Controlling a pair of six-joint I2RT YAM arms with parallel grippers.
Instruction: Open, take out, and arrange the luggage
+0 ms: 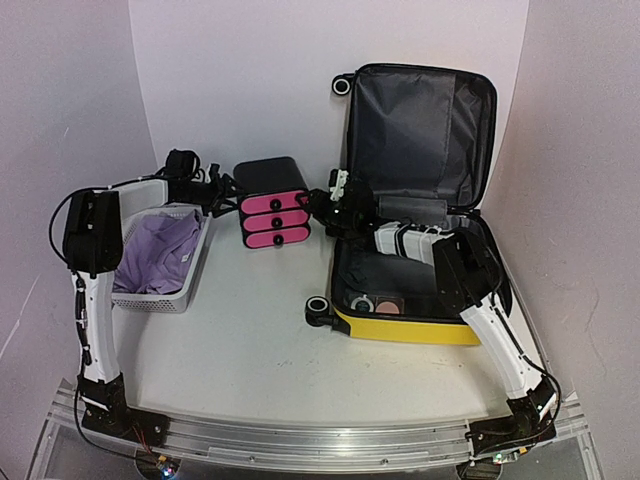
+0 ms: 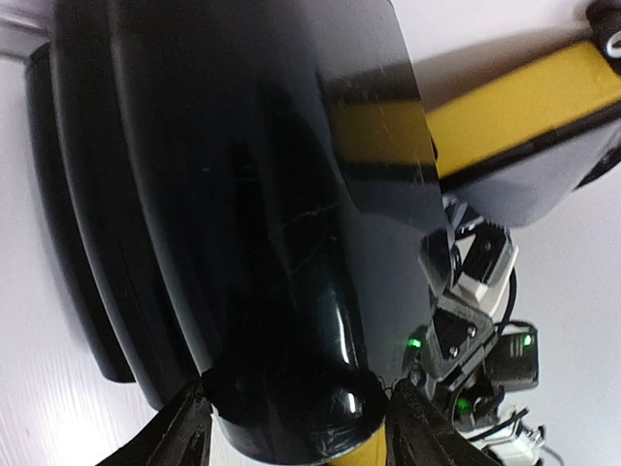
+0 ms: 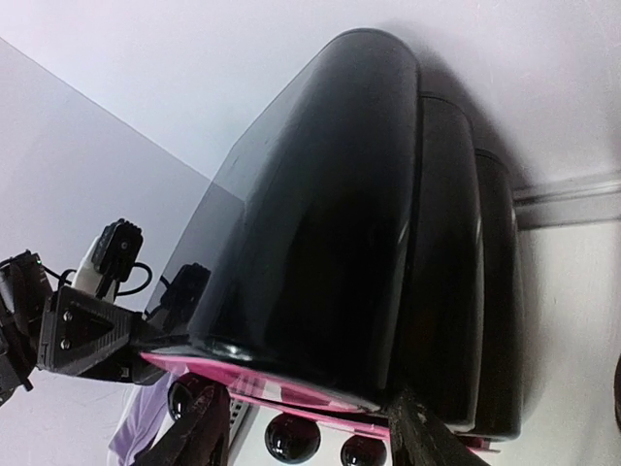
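The luggage point(image 1: 410, 325) lies open at the right, yellow shell down, its grey-lined lid point(image 1: 420, 130) standing upright; its yellow edge point(image 2: 524, 107) also shows in the left wrist view. Left of it stands a black drawer box point(image 1: 270, 180) with pink fronts. My left gripper point(image 1: 222, 192) is at the box's left side and my right gripper point(image 1: 318, 205) at its right side. In the left wrist view the box point(image 2: 243, 194) sits between both fingers of the left gripper point(image 2: 296, 427). The right gripper point(image 3: 306, 432) likewise straddles the box point(image 3: 340, 214), fingers against it.
A white mesh basket point(image 1: 160, 290) holding a purple cloth point(image 1: 165, 245) stands at the left, close beside the box. Small round items point(image 1: 385, 302) lie in the luggage's lower half. White walls close in behind and on both sides.
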